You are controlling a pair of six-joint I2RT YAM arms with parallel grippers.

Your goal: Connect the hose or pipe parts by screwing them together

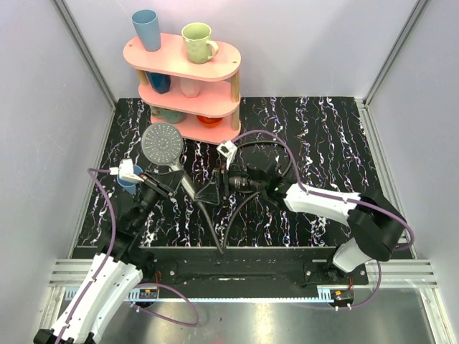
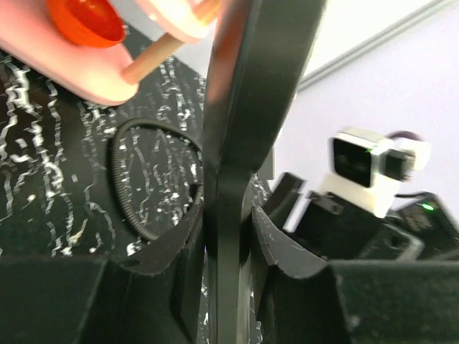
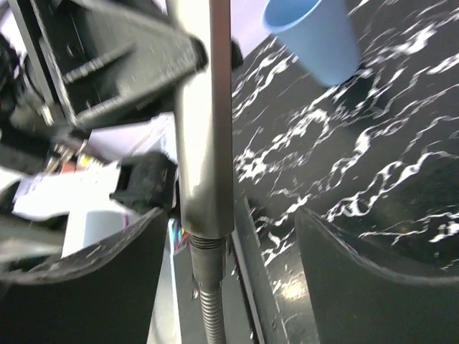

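The shower head faces up with its round grey perforated face, and its handle slopes down to the right. My left gripper is shut on that handle, which stands clamped between the jaws. At the handle's lower end a few threads show above the hose's end fitting. The thin black hose hangs from that fitting and loops over the table. My right gripper is open around this joint, its fingers clear of it on both sides.
A pink three-tier shelf with cups stands at the back left. A blue cup sits beside my left arm, also seen in the right wrist view. The hose loop lies on the black marbled table.
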